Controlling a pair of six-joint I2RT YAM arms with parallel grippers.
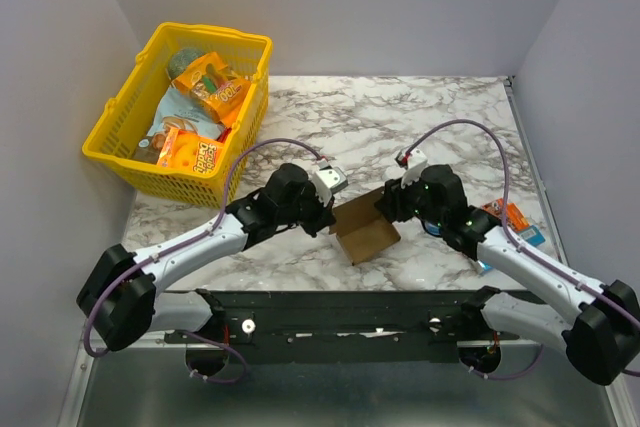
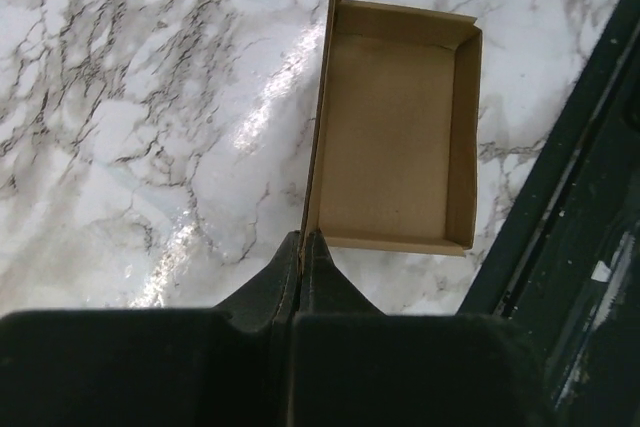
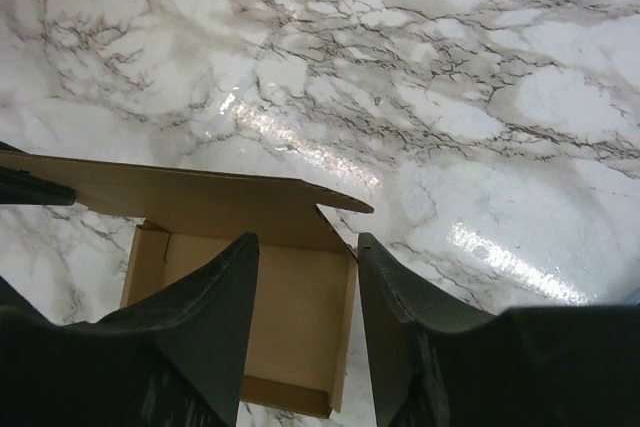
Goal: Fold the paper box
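The paper box [image 1: 367, 232] is a brown cardboard tray with raised walls and an upright lid flap, lying on the marble table between the two arms. My left gripper [image 1: 326, 211] is shut on the thin edge of that flap [image 2: 318, 147], with its fingertips [image 2: 303, 244] pinching the cardboard; the tray [image 2: 390, 137] lies to the right of them. My right gripper [image 1: 386, 205] is open above the box [image 3: 290, 297]. Its gripper gap [image 3: 305, 243] straddles the tray's right wall, one finger over the floor and one outside. The flap [image 3: 200, 197] stands just beyond it.
A yellow basket [image 1: 180, 112] full of snack packets stands at the back left. An orange packet and a blue packet [image 1: 512, 219] lie at the right, by the right arm. A black mounting rail [image 1: 340, 312] runs along the near edge and shows in the left wrist view [image 2: 570, 197].
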